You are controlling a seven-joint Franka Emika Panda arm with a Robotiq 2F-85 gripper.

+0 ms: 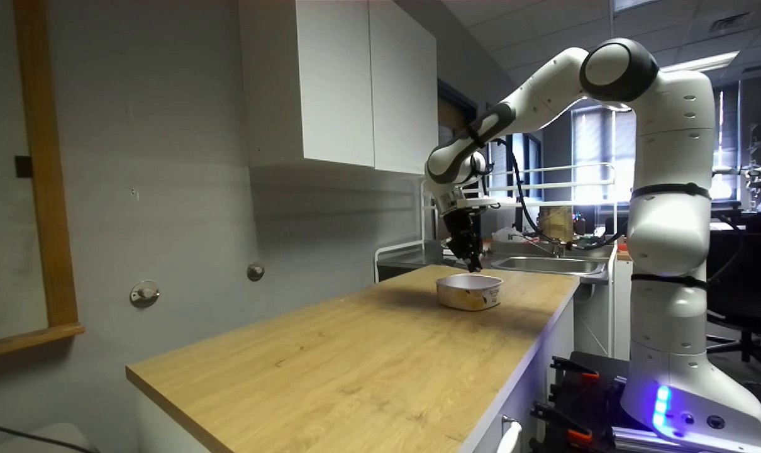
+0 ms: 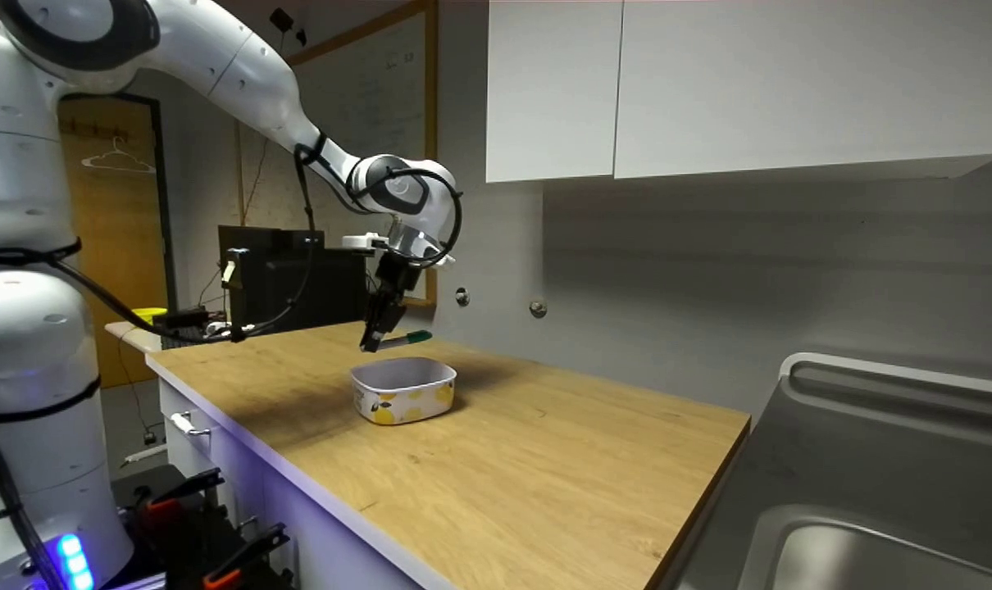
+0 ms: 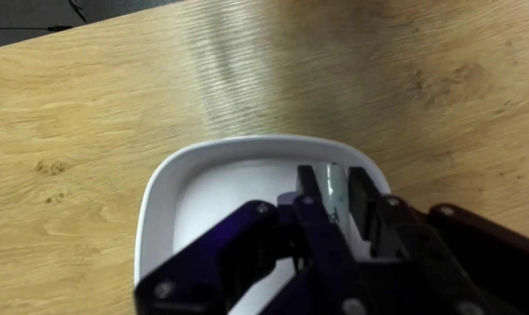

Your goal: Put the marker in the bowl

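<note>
- White robot arm point(image 2: 20, 205) stands at the far left in an exterior view; blue lights point(image 2: 75, 561) glow on its base, and its upper links reach rightward and bend down
- Brown door point(image 2: 106, 287) shows behind the arm
- Dark monitor point(image 2: 316, 283) shows further right, lower than a wood-framed whiteboard point(image 2: 365, 106)
- Black gripper point(image 2: 370, 346) points down at a tilt; it is clenched on the marker point(image 2: 404, 339), and in the wrist view its two fingers point(image 3: 361, 192) stand against the barrel on either side
- Marker, pale with a green cap, juts to the right from the fingertips, close to level, the green end slightly higher; it hangs over the bowl point(image 2: 404, 406) with a gap showing between it and the rim, and in the wrist view it overlaps the right part of the bowl's inside, its dark lettering too blurred to read
- White bowl, rounded-square, stands upright on the wooden counter point(image 2: 561, 475), yellow print on its outer wall, plain white within
- Two round metal fittings point(image 2: 538, 309) sit on the grey wall point(image 2: 668, 270), right of the whiteboard
- White cupboards point(image 2: 750, 90) hang high on that wall
- Metal sink point(image 2: 857, 565), partly cut off, lies at the lower right, sunk in a metal worktop point(image 2: 898, 459) past the counter's end
</note>
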